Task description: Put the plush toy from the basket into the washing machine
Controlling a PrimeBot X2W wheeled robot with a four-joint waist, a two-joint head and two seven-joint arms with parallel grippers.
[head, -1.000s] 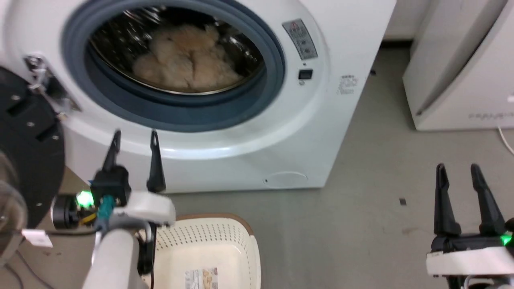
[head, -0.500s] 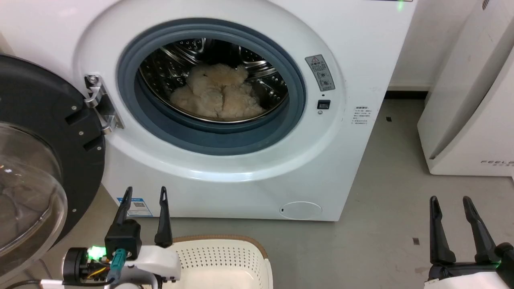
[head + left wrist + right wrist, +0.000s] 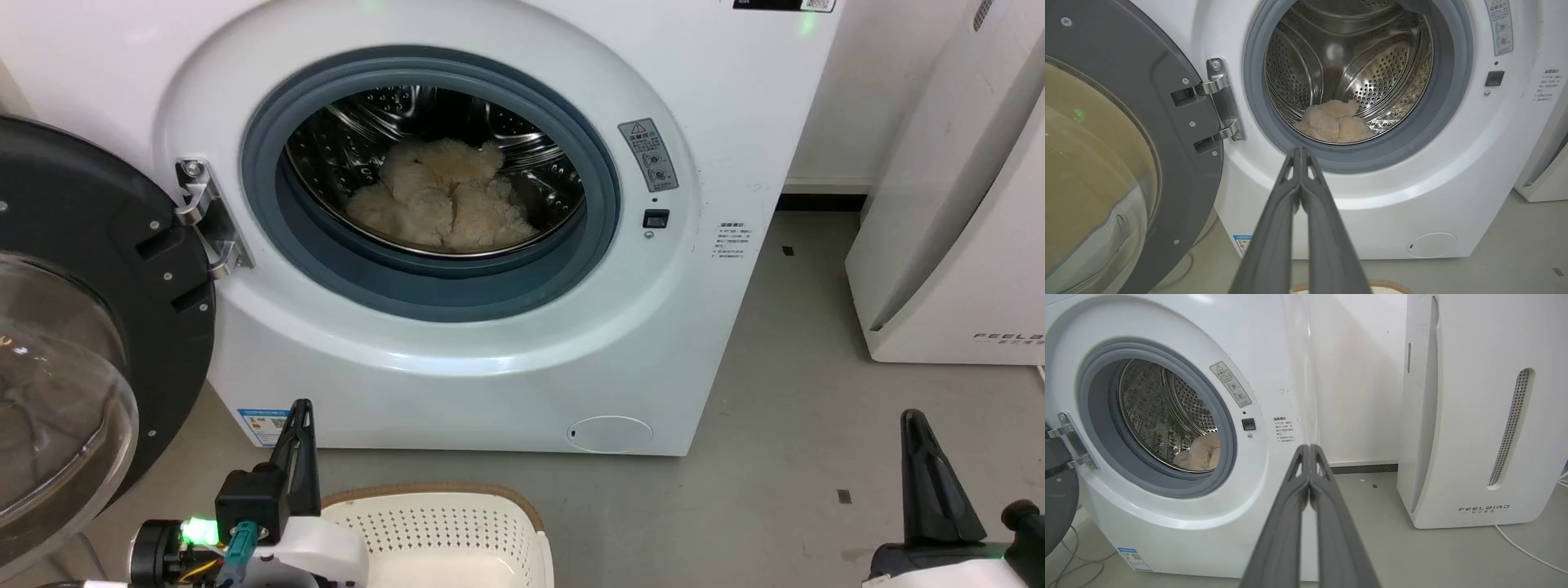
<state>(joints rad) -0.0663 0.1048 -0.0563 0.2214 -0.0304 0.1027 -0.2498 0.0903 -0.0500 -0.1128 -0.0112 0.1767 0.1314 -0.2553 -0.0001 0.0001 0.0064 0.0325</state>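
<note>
Cream plush toy (image 3: 441, 200) lying in the steel drum (image 3: 359, 139) of the washer (image 3: 718, 122), door (image 3: 82, 245) swung open at left, basket (image 3: 441, 523) on floor (image 3: 775, 367) in front, seemingly empty, left fingers (image 3: 1286, 204) and right fingers (image 3: 1290, 506) both clenched tip to tip.

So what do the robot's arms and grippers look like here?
The left gripper and right gripper have long black tapered fingers on black blocks and white casings with green lights. The left wrist also shows a teal plug, yellow wires and a black round stub.
</note>
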